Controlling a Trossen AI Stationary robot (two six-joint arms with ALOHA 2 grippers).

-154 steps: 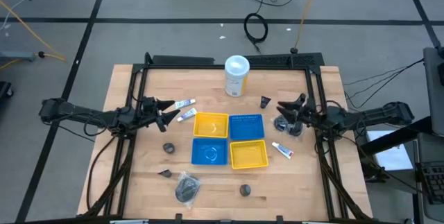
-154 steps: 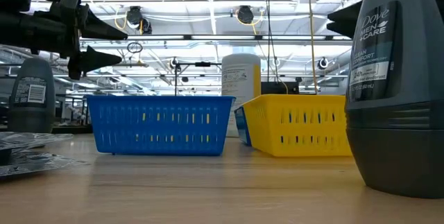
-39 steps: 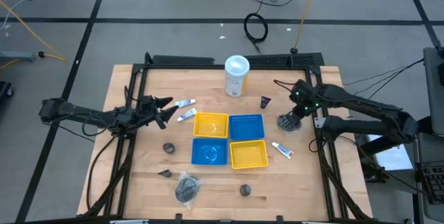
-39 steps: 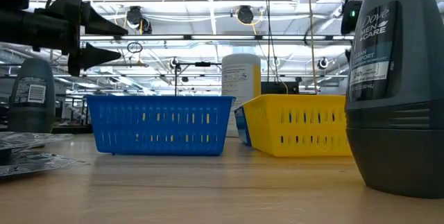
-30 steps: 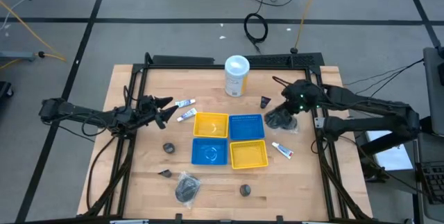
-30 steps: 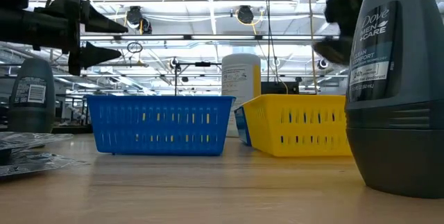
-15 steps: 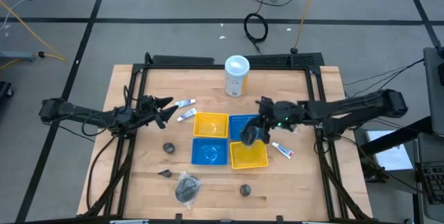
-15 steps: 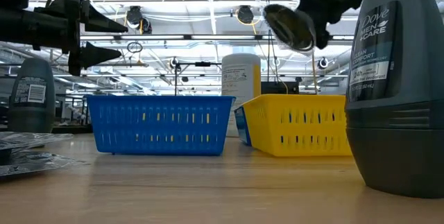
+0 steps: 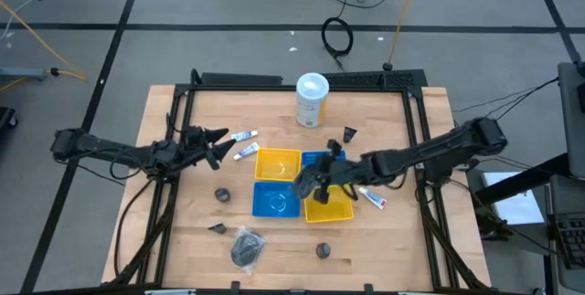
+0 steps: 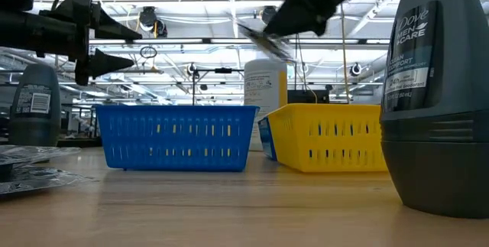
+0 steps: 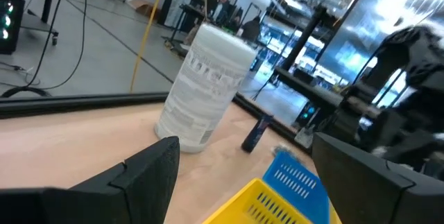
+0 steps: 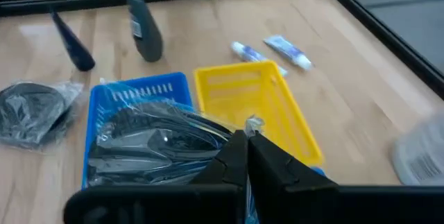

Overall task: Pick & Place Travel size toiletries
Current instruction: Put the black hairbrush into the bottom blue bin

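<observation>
My right gripper [image 9: 308, 184] hangs over the four trays, above the seam of the near blue tray [image 9: 271, 205] and near yellow tray [image 9: 335, 207], shut on a dark grey mesh puff in clear wrap [image 12: 149, 144]. In the low view the puff [image 10: 263, 40] hangs high above the trays. My left gripper [image 9: 222, 147] hovers open near the table's left side, beside two white tubes [image 9: 243, 136] [image 9: 245, 152] lying flat. A third tube [image 9: 372, 197] lies right of the trays. A second puff [image 9: 245, 247] and small black pieces [image 9: 220, 194] [image 9: 322, 250] rest near the near edge. My right gripper pinches the wrapped puff by the edge of its clear wrap [image 12: 232, 135] between the two fingers. The arm reaches in from the table's right side. The puff hangs clear of the table, above the trays.
A tall white canister [image 9: 312, 100] stands at the far edge. The far yellow tray [image 9: 277, 164] and far blue tray [image 9: 320, 160] sit behind the near pair. A black piece [image 9: 349, 134] stands right of the canister. A grey deodorant stick [image 10: 432, 94] looms close in the low view.
My right gripper has carried the wrapped puff from the table's right side toward the left, across the far blue tray to above the near trays. The puff lay on the table at first and is now lifted clear. The gripper is now shut on it.
</observation>
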